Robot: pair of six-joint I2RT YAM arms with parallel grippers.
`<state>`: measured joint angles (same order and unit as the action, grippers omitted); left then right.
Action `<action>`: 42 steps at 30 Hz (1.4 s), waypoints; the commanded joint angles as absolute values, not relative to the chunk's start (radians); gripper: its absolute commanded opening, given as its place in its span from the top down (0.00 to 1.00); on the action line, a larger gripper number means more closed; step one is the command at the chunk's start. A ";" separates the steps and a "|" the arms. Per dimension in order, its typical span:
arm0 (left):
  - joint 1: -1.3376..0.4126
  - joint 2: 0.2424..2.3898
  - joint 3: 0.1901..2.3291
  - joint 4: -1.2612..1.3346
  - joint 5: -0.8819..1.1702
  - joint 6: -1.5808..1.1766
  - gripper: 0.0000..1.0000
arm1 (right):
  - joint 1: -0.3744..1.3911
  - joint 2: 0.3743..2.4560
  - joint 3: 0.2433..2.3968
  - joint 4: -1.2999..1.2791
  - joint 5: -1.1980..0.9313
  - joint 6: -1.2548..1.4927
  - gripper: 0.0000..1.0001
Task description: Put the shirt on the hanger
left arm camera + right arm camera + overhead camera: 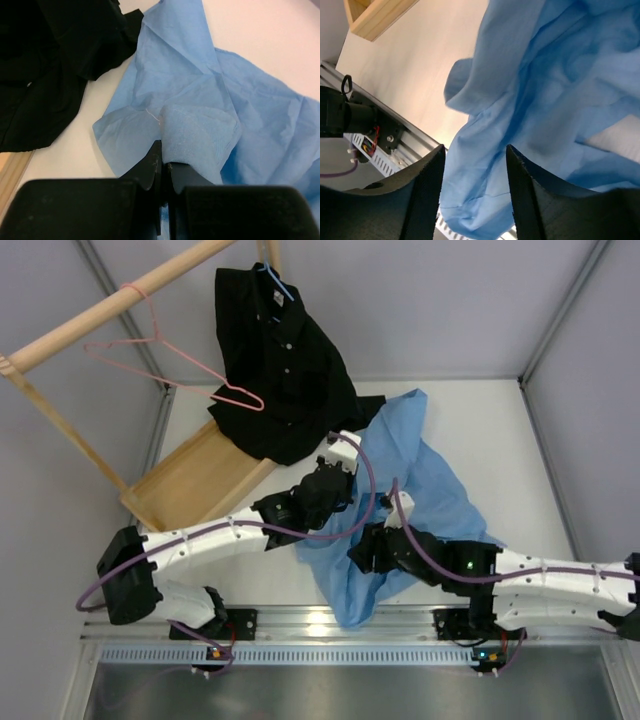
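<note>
The light blue shirt [420, 480] lies crumpled across the middle of the table, one end hanging over the near edge. My left gripper [335, 480] is shut on a fold of the shirt [200, 135], with cloth pinched between the fingers [155, 165]. My right gripper [365, 552] is open just above the shirt's lower part [545, 100], nothing between its fingers [427, 180]. The pink wire hanger [170, 355] hangs from the wooden rail [110, 305] at the top left, apart from both grippers.
A black shirt [285, 370] on a blue hanger [275, 280] hangs from the rail and drapes onto the table beside the blue shirt. A wooden tray [190, 480] lies at the left. The aluminium rail [330, 620] borders the near edge.
</note>
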<state>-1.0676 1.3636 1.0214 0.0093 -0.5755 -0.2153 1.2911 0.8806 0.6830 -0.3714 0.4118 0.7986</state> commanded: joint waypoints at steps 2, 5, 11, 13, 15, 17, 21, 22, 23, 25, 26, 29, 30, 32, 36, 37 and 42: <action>-1.068 1.382 1.100 0.026 -0.640 -0.304 1.00 | 1.439 0.979 0.736 -0.245 0.759 1.001 0.46; -1.068 1.387 1.100 0.026 -0.634 -0.324 1.00 | 1.447 1.055 0.759 -0.232 0.848 1.058 0.39; -1.068 1.376 1.086 0.028 -0.637 -0.354 1.00 | 1.396 1.222 0.859 -0.221 0.914 1.043 0.35; -1.068 1.361 1.078 0.028 -0.638 -0.360 1.00 | 1.372 1.258 0.874 -0.200 0.904 1.028 0.34; -1.068 1.350 1.065 0.040 -0.637 -0.360 1.00 | 1.321 1.276 0.865 -0.141 0.823 0.974 0.35; -1.068 1.338 1.063 0.041 -0.646 -0.360 1.00 | 1.290 1.301 0.838 -0.014 0.760 0.884 0.46; -1.068 1.289 1.068 0.018 -0.712 -0.371 1.00 | 1.287 1.315 0.909 -0.078 0.784 0.738 0.91; -1.068 1.267 1.069 0.012 -0.728 -0.367 1.00 | 1.292 1.268 0.923 -0.089 0.779 0.635 1.00; -1.068 1.209 1.069 0.011 -0.754 -0.358 1.00 | 1.296 1.237 0.937 -0.100 0.735 0.574 1.00; -1.069 1.142 1.080 0.014 -0.762 -0.304 1.00 | 1.295 1.146 1.033 -0.147 0.620 0.405 1.00; -1.069 1.070 1.091 0.015 -0.724 -0.278 1.00 | 1.295 1.126 1.087 -0.254 0.589 0.362 1.00; -1.069 0.970 1.152 0.035 -0.622 -0.148 1.00 | 1.295 1.126 1.404 -0.469 0.430 0.220 1.00; -1.069 0.910 1.170 0.040 -0.515 -0.088 1.00 | 1.295 1.149 1.610 -0.624 0.393 0.194 1.00; -1.069 0.864 1.244 0.043 -0.398 -0.025 1.00 | 1.295 1.233 1.929 -0.759 0.280 0.109 1.00; -1.069 0.809 1.376 0.015 -0.154 -0.009 1.00 | 1.295 1.481 2.495 -1.108 0.204 0.031 1.00; -1.069 0.804 1.396 0.008 -0.126 -0.021 1.00 | 1.295 1.505 2.570 -1.136 0.186 0.008 1.00; -1.069 0.767 1.318 0.005 -0.110 -0.181 1.00 | 1.295 1.314 2.251 -1.066 0.328 0.012 1.00</action>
